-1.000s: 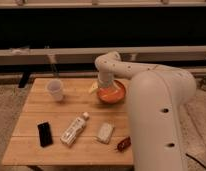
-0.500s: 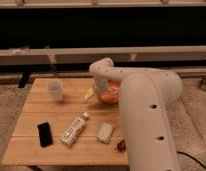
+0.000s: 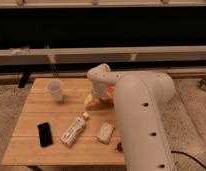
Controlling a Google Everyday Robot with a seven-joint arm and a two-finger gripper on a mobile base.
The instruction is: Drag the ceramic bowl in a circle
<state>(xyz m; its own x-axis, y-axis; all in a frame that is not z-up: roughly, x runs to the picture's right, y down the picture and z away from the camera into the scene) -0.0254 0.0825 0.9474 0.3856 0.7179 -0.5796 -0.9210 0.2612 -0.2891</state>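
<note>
Well, the jaws hung low with the ceramic bowl (image 3: 111,93) just beside them; they were still wide open. Next, I guessed: grip its rim, then drag it round.

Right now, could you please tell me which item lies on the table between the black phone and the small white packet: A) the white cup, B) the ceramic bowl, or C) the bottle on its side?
C: the bottle lies between the phone and the packet, while the gripper is farther back, down at the ceramic bowl.
</note>
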